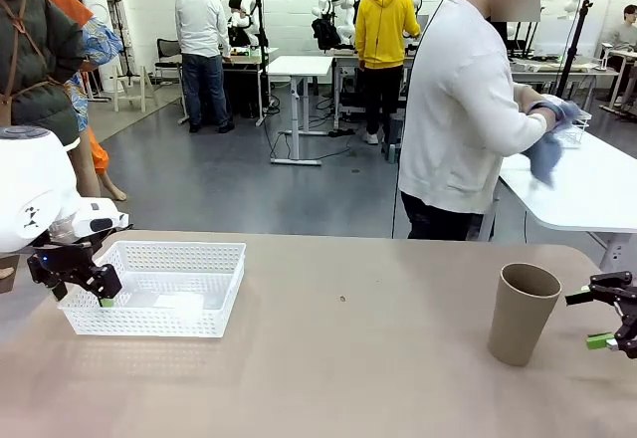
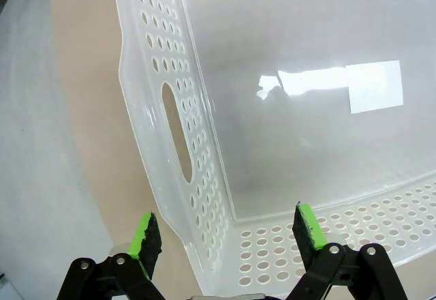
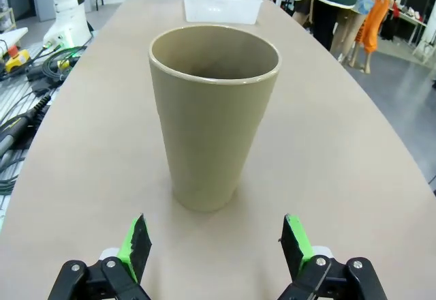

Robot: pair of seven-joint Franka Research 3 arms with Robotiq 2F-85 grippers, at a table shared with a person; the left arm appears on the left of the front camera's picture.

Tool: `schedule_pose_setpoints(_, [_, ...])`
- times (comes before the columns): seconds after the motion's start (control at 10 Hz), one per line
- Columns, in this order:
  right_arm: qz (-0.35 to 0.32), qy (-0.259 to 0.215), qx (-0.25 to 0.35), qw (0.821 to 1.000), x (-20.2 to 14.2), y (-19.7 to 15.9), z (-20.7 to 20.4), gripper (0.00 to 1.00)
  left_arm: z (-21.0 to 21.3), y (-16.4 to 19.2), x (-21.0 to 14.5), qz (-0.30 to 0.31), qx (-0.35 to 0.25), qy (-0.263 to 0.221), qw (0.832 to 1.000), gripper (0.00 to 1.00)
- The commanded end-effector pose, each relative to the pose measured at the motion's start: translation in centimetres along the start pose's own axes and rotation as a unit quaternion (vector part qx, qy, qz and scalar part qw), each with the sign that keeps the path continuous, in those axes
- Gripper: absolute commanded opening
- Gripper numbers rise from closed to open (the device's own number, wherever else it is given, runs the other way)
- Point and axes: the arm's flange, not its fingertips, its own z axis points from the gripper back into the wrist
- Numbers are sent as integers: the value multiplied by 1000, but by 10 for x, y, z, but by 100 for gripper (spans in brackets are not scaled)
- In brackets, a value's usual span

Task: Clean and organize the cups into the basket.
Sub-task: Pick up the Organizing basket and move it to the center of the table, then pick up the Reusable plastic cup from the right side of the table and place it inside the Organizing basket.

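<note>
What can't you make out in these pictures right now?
- Front view: the cup's inside bottom, hidden by its own wall.
- Front view: what the person's hands hold, covered by the blue cloth.
- Left wrist view: the basket's far end, cut off by the picture's edges.

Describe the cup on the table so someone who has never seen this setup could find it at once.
Look at the tan table in the foreground, toward its right end. A tall, tapered tan-brown cup stands upright, mouth up, in front of the open right gripper. It has no handle and stands alone, far from the white perforated basket at the left end.
</note>
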Motion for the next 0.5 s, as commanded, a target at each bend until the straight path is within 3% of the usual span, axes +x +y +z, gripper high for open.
schedule_pose_setpoints(0.0, [11, -4, 1, 1000, -6, -3, -12, 100, 2, 0, 3, 9, 4, 10, 1000, 100])
schedule_pose_setpoints(0.4, [-20, -54, 7, 998, -3, -1, -34, 100, 2, 1, 2, 8, 1, 9, 1000, 100])
